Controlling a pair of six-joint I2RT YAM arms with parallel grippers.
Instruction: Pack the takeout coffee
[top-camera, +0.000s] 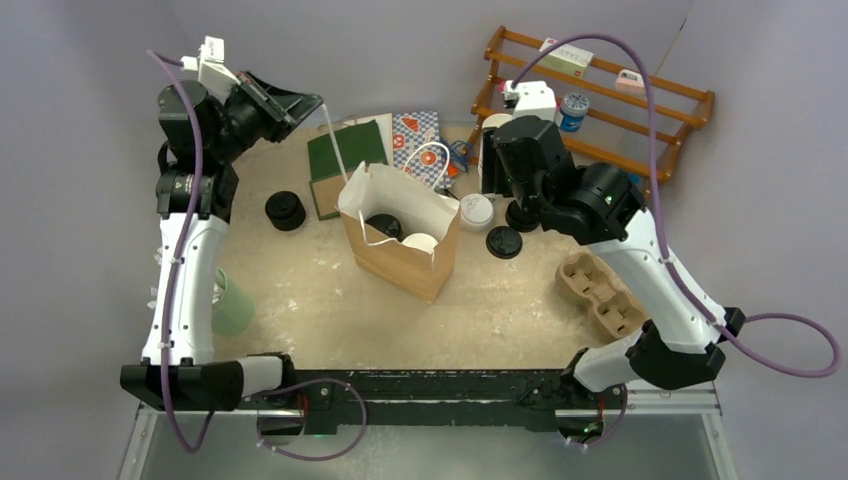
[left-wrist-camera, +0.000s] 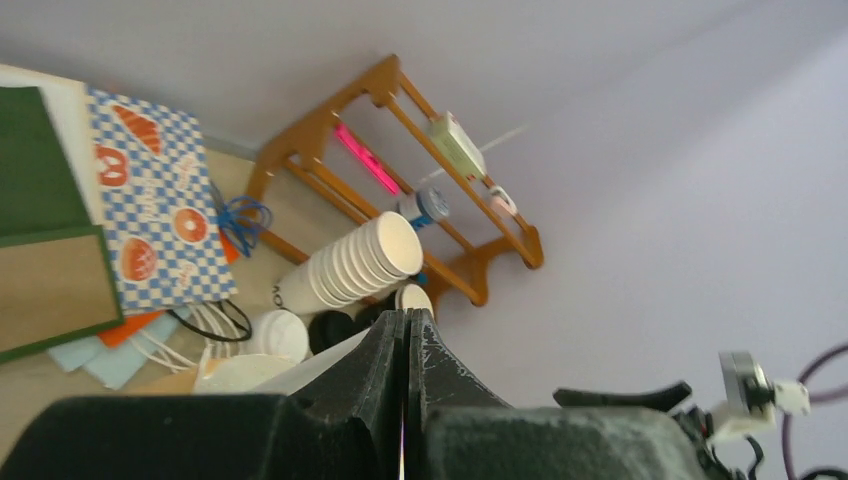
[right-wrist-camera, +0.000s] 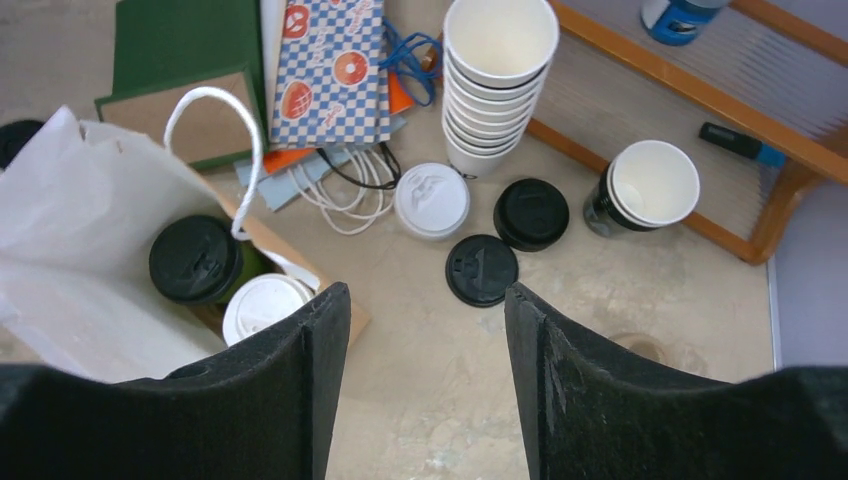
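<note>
Top external view: brown paper bag (top-camera: 400, 268) stands open mid-bench (top-camera: 300, 310). Both takeout coffees are inside it, side by side and upright as far as visible: the black-lidded cup (top-camera: 383, 226) toward the left, the white-lidded cup (top-camera: 420, 242) just beside it on the right. Right wrist view confirms this, with both lids seated and nothing on top of them. Left end effector (top-camera: 318, 100) is raised beyond the bag's left corner. Its jaws are pressed together, and a thin white straw sticks out from them toward the bag rim, so it reads as clamped on that straw. Right end effector (right-wrist-camera: 425, 292) hangs over the loose lids just right of the bag, jaws apart, nothing between them. Loose black lids (right-wrist-camera: 482, 270), a white lid (right-wrist-camera: 431, 200), the stack of plain cups (right-wrist-camera: 497, 90) and a lidless cup (right-wrist-camera: 645, 188) sit apart from the bag, uninvolved. Judgement: loading is nearly done. What is left looks minor: place the held straw, let the bag settle without tipping, and pull both arms clear.
</note>
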